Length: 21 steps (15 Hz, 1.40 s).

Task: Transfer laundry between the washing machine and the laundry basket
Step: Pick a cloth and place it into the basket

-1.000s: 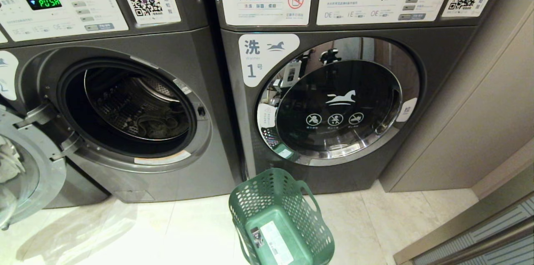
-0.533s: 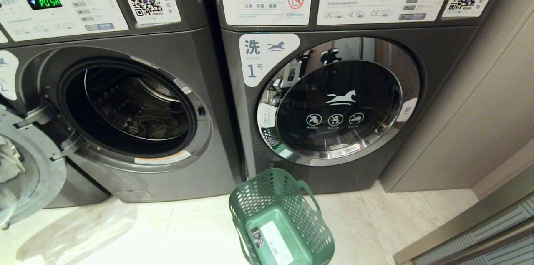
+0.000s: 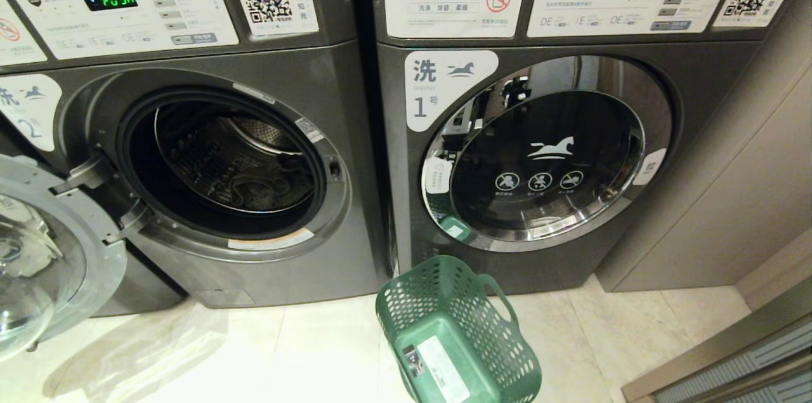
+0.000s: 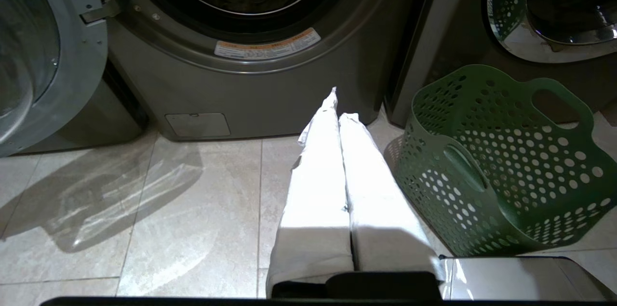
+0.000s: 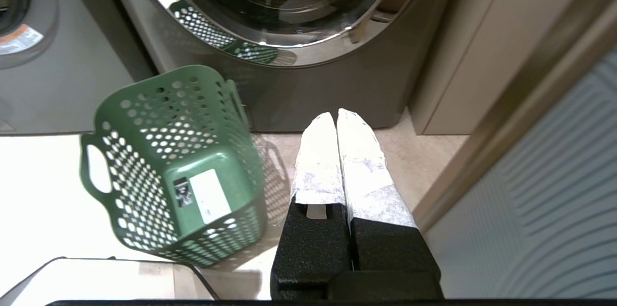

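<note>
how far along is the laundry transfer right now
Barely started. Done: the left washer's door already hangs open, and dark laundry lies inside its drum. In hand: nothing; the left gripper and right gripper are both shut and empty, low above the floor. Left: the green basket holds no clothes, so the whole load has yet to be moved across.

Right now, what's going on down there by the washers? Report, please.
Both hands shut and empty: left hand, right hand. Basket upright, nothing in it. Left washer open, clothes inside. Nothing in the way.
</note>
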{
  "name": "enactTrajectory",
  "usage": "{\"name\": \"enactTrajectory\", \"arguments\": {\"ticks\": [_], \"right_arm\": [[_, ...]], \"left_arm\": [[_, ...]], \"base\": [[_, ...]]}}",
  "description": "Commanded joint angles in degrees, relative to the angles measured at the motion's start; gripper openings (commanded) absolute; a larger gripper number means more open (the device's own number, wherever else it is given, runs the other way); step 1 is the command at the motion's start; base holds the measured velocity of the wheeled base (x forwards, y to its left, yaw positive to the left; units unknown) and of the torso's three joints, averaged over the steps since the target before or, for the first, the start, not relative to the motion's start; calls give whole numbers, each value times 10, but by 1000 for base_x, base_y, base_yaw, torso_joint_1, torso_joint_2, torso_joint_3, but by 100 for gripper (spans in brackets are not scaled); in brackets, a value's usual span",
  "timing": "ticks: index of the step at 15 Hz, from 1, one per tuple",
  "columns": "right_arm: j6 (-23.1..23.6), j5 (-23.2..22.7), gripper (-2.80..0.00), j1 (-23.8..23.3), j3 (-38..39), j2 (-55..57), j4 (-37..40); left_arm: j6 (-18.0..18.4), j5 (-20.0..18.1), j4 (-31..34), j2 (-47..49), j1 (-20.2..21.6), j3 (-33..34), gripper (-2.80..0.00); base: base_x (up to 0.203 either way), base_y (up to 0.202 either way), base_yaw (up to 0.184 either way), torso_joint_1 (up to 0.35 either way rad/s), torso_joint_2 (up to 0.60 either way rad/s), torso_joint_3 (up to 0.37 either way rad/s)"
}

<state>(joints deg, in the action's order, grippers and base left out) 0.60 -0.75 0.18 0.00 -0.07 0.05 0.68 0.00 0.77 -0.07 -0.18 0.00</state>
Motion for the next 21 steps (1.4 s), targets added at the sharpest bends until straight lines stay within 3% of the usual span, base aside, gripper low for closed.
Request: {"name": "enactTrajectory", "arguments": {"ticks": [1,8,21], "right_arm": [[0,0,-280,0,0,1,0],[0,0,-280,0,0,1,0],[-3,1,-280,1,0,1,0]], "left_arm": [[0,0,0,0,0,0,-280],[0,0,0,0,0,0,-280],[0,0,0,0,0,0,-280]], "base": [[0,193,-4,2,-1,2],[0,164,-2,2,1,2],[0,0,-8,0,0,0]]}}
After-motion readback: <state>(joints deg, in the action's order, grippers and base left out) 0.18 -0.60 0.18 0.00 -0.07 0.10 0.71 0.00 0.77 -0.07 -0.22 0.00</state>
